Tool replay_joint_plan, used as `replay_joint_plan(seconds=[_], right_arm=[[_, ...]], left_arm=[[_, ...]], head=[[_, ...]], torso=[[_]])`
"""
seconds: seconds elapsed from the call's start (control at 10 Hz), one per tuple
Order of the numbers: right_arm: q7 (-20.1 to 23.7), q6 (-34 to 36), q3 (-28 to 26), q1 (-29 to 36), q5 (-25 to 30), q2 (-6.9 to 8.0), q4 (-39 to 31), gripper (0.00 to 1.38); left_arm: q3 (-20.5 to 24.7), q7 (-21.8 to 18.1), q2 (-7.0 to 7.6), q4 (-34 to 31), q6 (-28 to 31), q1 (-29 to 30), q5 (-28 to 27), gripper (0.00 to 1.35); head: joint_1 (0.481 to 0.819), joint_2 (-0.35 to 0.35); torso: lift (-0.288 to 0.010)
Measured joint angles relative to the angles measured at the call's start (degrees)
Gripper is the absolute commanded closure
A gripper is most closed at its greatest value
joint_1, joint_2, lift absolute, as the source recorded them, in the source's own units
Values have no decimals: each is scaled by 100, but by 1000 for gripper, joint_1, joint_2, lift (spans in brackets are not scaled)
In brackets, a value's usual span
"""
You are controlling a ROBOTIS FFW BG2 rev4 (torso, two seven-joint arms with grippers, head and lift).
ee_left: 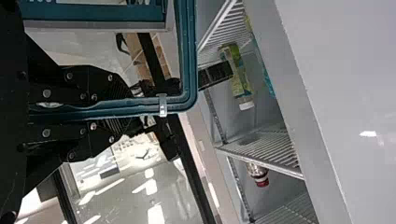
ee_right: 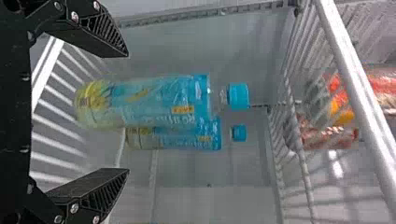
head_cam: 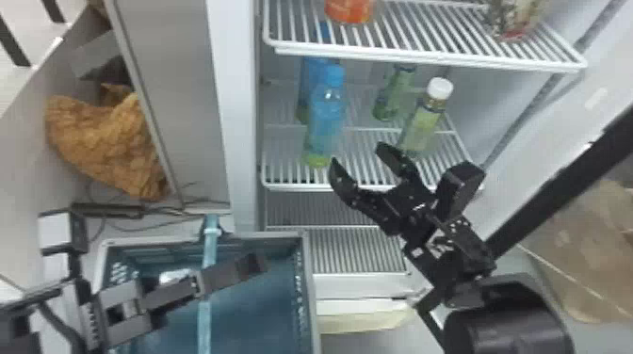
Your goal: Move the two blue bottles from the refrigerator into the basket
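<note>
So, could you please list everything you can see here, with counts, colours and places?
Blue bottles: two, blue and yellow-green, refrigerator shelf
Green bottles: two, green, same shelf, right of the blue ones
Containers: at least two, orange and patterned with red, upper shelf
Refrigerator: one, white-grey, centre
Basket: one, blue with grey rim, before the refrigerator
Handle: one, blue, on the basket
Crumpled material: one piece, orange-brown, far left
Brown sheet: one, brown, far right
Left gripper: one, black, shut on the handle
Right gripper: one, black, open, before the bottles
</note>
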Motion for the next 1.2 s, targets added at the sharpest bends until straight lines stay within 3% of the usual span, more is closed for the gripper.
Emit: replay_joint_plan(seconds=[1.0, 1.2], right_arm=[[-211, -1, 602, -1316, -54, -90, 1283, 173], [-226, 18, 715, -1517, -119, -102, 1505, 315]], left_arm=[[-66, 0, 17, 94, -6, -76, 13, 1199], [-73, 0, 18, 101, -6, -79, 22, 1199]], head=[[695, -81], [695, -71]], torso=[[-220], [-220]])
